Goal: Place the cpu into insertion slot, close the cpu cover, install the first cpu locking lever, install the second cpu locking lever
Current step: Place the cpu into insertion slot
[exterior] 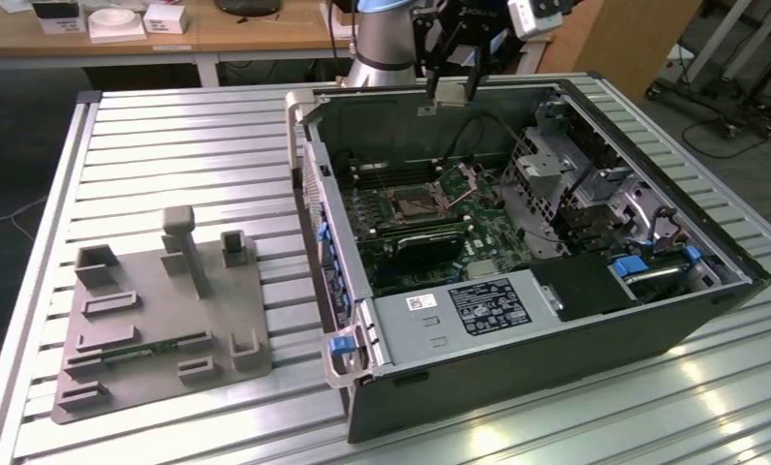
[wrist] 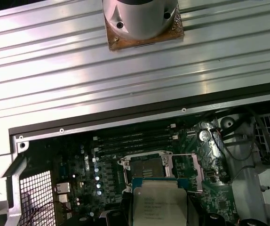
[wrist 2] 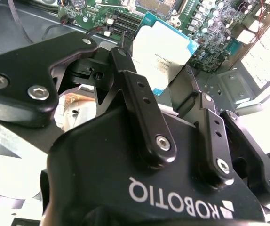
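**A:** Where is the hand, and what is it doing?

**B:** In the exterior view the black hand [exterior: 454,83] hangs above the far wall of an open computer case [exterior: 515,378], which lies on a ribbed metal counter [exterior: 166,145]. It is clenched on the cpu [exterior: 451,95], a small square silvery chip. In the second wrist view the fingers [wrist 2: 139,103] press on either side of the cpu, and its metal face is turned toward the camera.

**A:** How near is the cpu to its place?

**B:** It is held in the air, well apart from the insertion slot [exterior: 412,203]. That is a square socket with a dark centre and a silvery rim. It sits on the green circuit board [exterior: 486,237] on the floor of the case, with the long memory slots [wrist: 135,139] just beside it.

**A:** And the cpu cover?

**B:** The cpu cover [exterior: 461,181] stands swung up and open, just beside the insertion slot, on the exterior view's right of it.

**A:** Is anything else on the counter?

**B:** A grey fixture plate [exterior: 166,310] with upright blocks lies to the exterior view's left of the case.
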Robot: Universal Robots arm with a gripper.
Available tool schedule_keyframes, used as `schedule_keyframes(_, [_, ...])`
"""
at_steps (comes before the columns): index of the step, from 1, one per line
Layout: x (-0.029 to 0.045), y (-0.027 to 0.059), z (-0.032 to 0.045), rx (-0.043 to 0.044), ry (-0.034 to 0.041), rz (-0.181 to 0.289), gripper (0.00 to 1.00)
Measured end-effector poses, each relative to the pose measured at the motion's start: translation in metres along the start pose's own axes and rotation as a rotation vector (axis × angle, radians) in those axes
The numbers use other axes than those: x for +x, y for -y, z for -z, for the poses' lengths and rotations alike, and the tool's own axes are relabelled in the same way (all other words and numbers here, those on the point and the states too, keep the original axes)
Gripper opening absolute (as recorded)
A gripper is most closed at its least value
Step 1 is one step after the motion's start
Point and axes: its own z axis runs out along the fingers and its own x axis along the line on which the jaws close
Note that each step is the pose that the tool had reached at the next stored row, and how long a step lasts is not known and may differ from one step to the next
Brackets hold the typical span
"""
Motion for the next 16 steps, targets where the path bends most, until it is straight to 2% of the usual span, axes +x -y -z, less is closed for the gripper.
schedule_keyframes(16, [0.0006, 0.0002, -0.0003, -0.0013, 0.0062, -0.070, 0.54])
